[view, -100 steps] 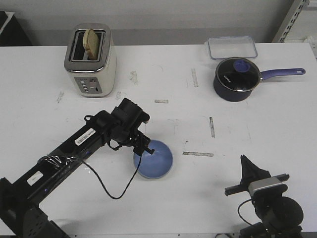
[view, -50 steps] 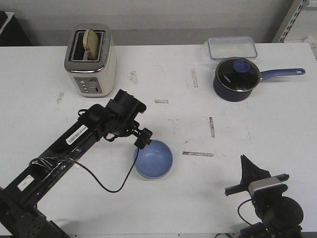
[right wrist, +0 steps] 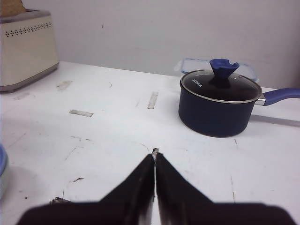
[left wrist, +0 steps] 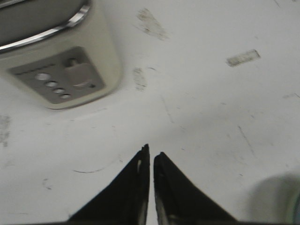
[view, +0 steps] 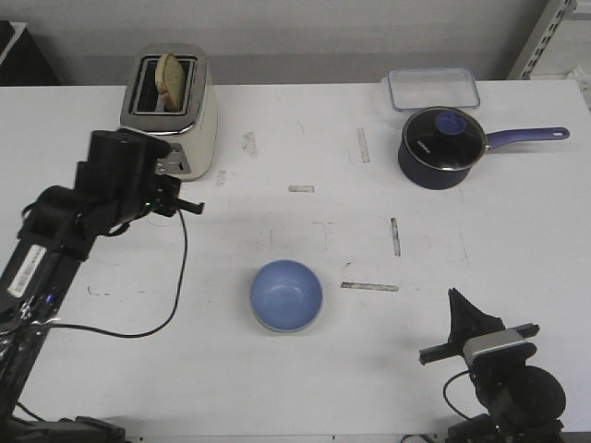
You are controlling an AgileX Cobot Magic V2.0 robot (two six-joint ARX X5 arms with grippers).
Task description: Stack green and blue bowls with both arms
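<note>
The blue bowl [view: 286,293] sits upright at the table's middle front. A thin pale rim shows under its near edge, and I cannot tell if that is the green bowl; no separate green bowl is in view. The right wrist view shows a blue rim over a pale body [right wrist: 2,173] at its edge. My left gripper [view: 191,205] is shut and empty, raised by the toaster, well to the left of and behind the bowl; its jaws [left wrist: 151,157] nearly touch. My right gripper [view: 456,305] is shut and empty at the front right [right wrist: 154,152].
A cream toaster [view: 171,111] with a slice of bread stands at the back left. A dark blue lidded saucepan [view: 441,148] with a purple handle and a clear lidded box [view: 433,88] stand at the back right. A black cable [view: 175,295] hangs from the left arm.
My left arm has pulled away from the blue bowl's rim, moving left and back toward the toaster. The bowl stays in place. The right arm has not moved.
</note>
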